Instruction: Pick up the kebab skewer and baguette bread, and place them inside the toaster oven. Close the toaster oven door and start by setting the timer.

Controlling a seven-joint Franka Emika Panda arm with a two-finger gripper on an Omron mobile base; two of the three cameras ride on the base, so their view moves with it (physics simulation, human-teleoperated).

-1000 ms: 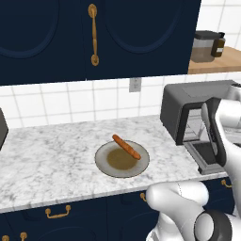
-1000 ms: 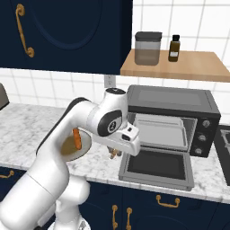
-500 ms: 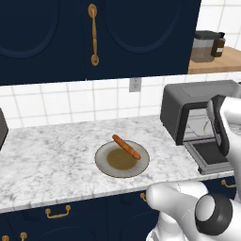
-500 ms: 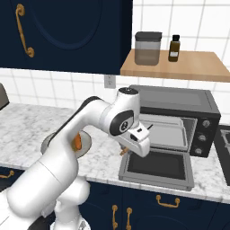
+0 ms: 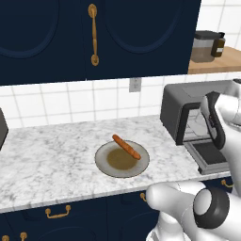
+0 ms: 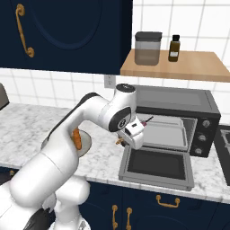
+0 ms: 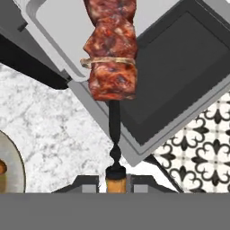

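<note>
Hand view: a plate (image 7: 8,173) edge sits at the far left on the marble counter (image 7: 49,121). At centre, the gripper (image 7: 116,179) is nearly closed — its 2 fingers pinch the wooden handle end of the kebab skewer (image 7: 112,58), whose meat chunks hang over the lowered toaster oven door (image 7: 179,76). Left base view: the baguette (image 5: 126,147) lies on that plate, left of the toaster oven (image 5: 188,110).

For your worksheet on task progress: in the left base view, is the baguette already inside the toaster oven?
No. The baguette lies on the plate on the counter, well left of the toaster oven.
</note>
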